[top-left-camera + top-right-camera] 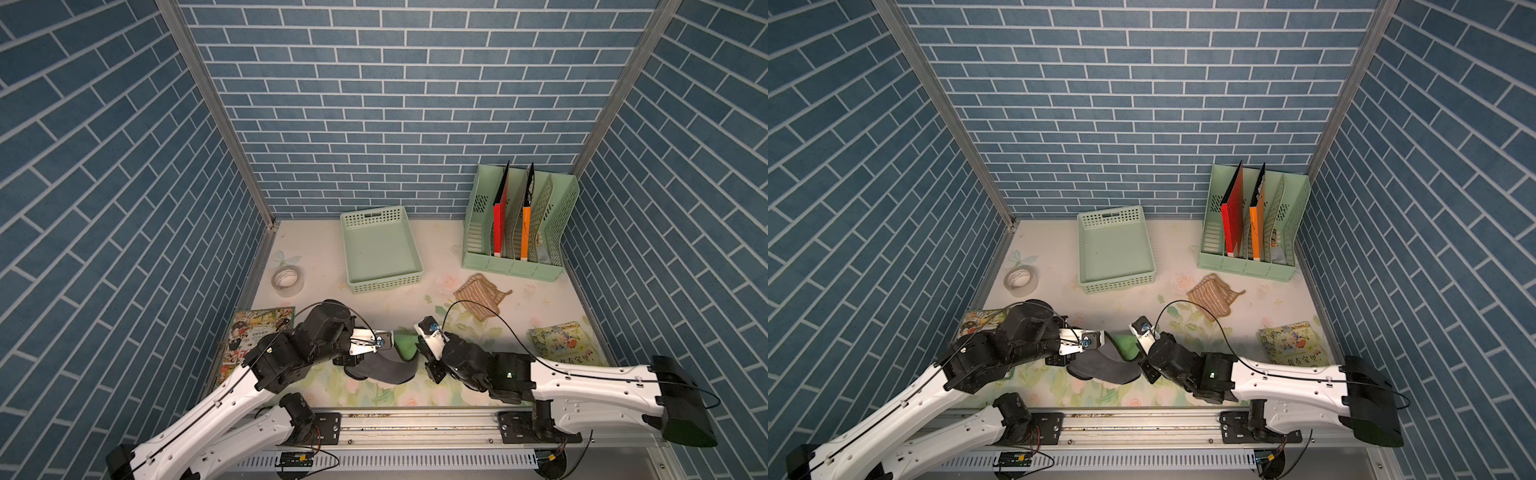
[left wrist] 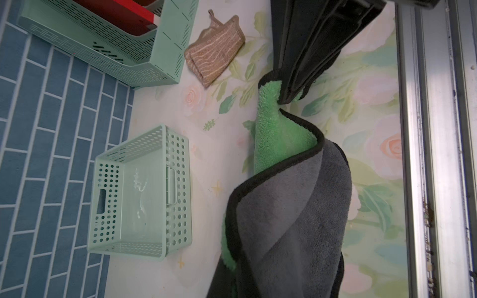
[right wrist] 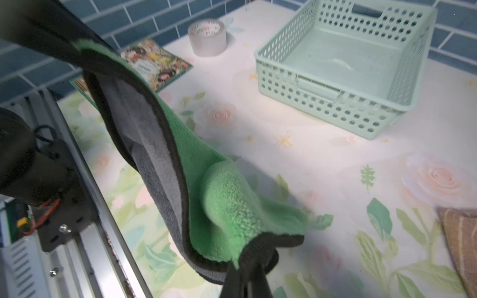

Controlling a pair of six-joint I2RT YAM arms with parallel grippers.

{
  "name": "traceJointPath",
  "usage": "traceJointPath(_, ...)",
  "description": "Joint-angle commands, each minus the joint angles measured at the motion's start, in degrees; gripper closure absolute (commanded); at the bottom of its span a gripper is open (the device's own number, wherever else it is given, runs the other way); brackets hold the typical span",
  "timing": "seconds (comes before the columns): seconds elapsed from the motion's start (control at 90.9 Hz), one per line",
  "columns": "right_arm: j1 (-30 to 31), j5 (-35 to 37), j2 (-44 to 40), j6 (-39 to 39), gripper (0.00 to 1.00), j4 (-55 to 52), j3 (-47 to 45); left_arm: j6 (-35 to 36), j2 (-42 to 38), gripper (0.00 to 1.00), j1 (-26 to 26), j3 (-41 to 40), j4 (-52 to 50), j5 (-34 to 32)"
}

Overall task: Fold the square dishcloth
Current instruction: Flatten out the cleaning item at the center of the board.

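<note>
The square dishcloth [image 1: 386, 368] [image 1: 1108, 368], green on one side and grey on the other with a black hem, hangs in a sagging loop above the front middle of the table. At its left end my left gripper [image 1: 392, 338] [image 1: 1104, 338] is shut on it. In the left wrist view those jaws show at the bottom edge. My right gripper [image 1: 419, 347] [image 1: 1142, 353] [image 3: 247, 271] is shut on a black-hemmed corner of the dishcloth [image 3: 219, 206]. The left wrist view also shows the right gripper [image 2: 291, 98] pinching that corner.
A mint basket [image 1: 380, 249] stands at the back centre, a mint file rack [image 1: 519, 224] with red and orange folders at the back right. A brown striped cloth [image 1: 482, 297] lies before the rack. Tape roll [image 1: 286, 280] at left; picture books [image 1: 253, 336] [image 1: 567, 343] at both sides.
</note>
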Motion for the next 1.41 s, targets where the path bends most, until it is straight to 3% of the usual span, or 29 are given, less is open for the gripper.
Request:
traceJointPath(0.0, 0.1, 1.8, -8.5, 2.9, 1.0, -6.5, 0.1, -2.0, -2.1, 1.0, 0.6, 4.4, -1.4, -0.5)
traceJointPath(0.209, 0.3, -0.3, -19.9, 9.2, 1.0, -13.1, 1.6, -3.5, -4.3, 1.0, 3.1, 12.1, -9.1, 5.3)
traceJointPath(0.506, 0.4, -2.5, -23.4, 13.3, 1.0, -18.5, 4.1, -3.0, -9.1, 1.0, 4.6, 15.2, -18.1, 11.3)
traceJointPath(0.792, 0.2, 11.7, -26.5, 16.3, 1.0, -22.9, 5.7, -3.5, -10.5, 1.0, 4.7, 3.2, -11.1, 6.8)
traceJointPath(0.902, -3.3, 13.9, -18.6, 15.0, 1.0, -20.0, 5.8, -3.8, -7.8, 1.0, 4.9, -5.8, -0.9, 0.9)
traceJointPath(0.99, -15.6, 1.3, -10.7, 14.1, 1.0, -14.8, 4.3, -3.1, -1.3, 1.0, 7.2, -10.8, 5.2, 1.0)
traceJointPath(1.111, -27.9, -11.4, 2.0, 13.5, 1.0, -5.7, 1.2, -0.8, 9.1, 1.0, 18.0, -11.7, 11.5, 6.7)
traceJointPath(1.199, -31.3, -15.6, 11.7, 11.7, 1.0, -1.5, 3.2, 0.4, 16.7, 1.0, 24.6, -11.0, 18.3, 6.2)
traceJointPath(1.287, -33.2, -16.3, 21.2, 9.9, 1.0, 0.2, 7.6, 0.1, 25.5, 1.0, 27.8, -9.1, 23.2, 5.2)
traceJointPath(1.342, -34.5, -16.6, 26.3, 8.7, 0.98, 0.8, 10.7, -0.9, 29.6, 0.88, 28.2, -8.3, 26.0, 3.7)
traceJointPath(1.397, -35.8, -17.5, 30.7, 7.6, 0.82, 1.4, 13.8, -2.1, 33.0, 0.74, 28.4, -8.1, 29.6, 1.7)
